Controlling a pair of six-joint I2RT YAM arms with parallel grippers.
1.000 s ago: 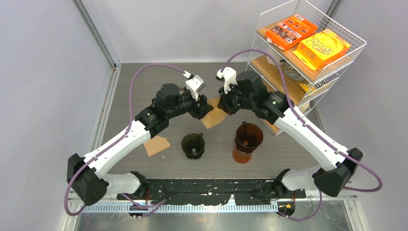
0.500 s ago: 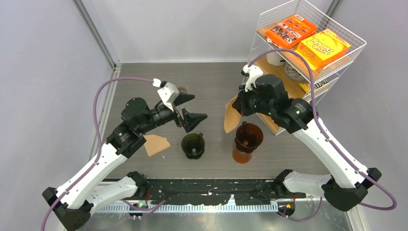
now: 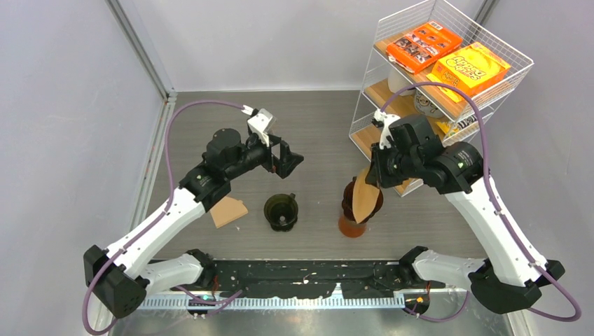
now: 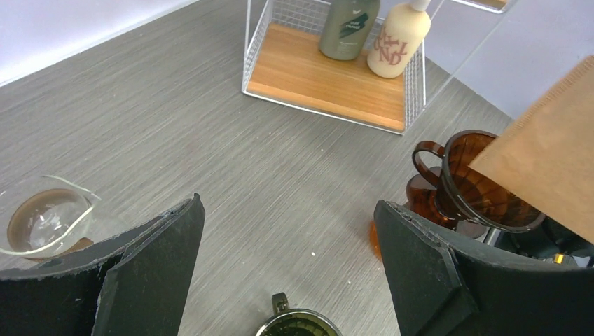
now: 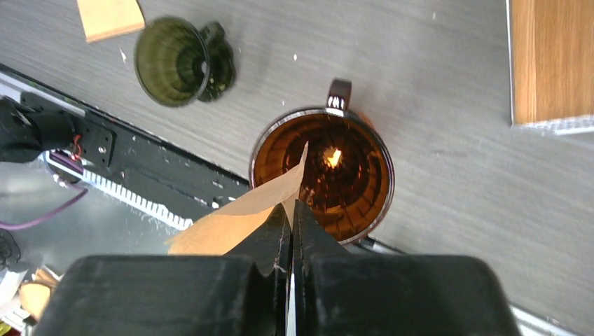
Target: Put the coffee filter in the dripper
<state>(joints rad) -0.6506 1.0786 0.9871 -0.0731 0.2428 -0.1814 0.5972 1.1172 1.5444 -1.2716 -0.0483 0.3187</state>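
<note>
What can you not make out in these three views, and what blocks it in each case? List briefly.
- Top view: the coffee filter hides most of the amber dripper; whether they touch is unclear.
- Right wrist view: the right gripper covers the coffee filter's pinched edge.
- Left wrist view: the bottom edge cuts off most of the green dripper, and the top edge crops both bottles.

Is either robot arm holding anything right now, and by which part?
The right fingers pinch the brown coffee filter near its top edge; the left fingers hold nothing.
</note>
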